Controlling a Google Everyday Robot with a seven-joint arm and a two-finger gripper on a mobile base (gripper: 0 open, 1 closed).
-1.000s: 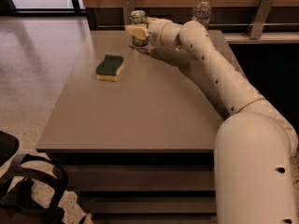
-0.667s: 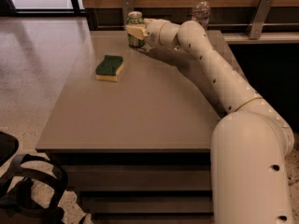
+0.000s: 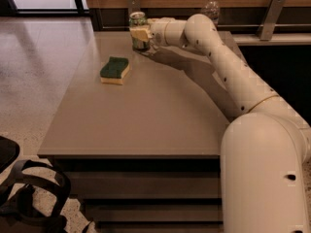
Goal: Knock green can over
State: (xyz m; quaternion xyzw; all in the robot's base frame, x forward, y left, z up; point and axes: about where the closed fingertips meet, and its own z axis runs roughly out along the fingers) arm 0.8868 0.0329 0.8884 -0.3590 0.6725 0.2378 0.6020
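The green can point(image 3: 138, 21) stands near the far edge of the table point(image 3: 146, 110), about upright, with its silver top rim showing. My gripper point(image 3: 141, 35) reaches in from the right at the end of the long white arm point(image 3: 218, 57). It is right against the can's middle and covers part of its label. The can's lower part point(image 3: 141, 45) shows below the gripper.
A yellow sponge with a green top point(image 3: 115, 70) lies on the table to the front left of the can. A clear plastic bottle point(image 3: 211, 6) stands at the far right behind the arm. Metal brackets point(image 3: 270, 16) are fixed to the back wall. A dark chair point(image 3: 24, 193) stands at the lower left.
My gripper has shifted a little to the left along the far edge, and the can has shifted left with it. The sponge has not moved.
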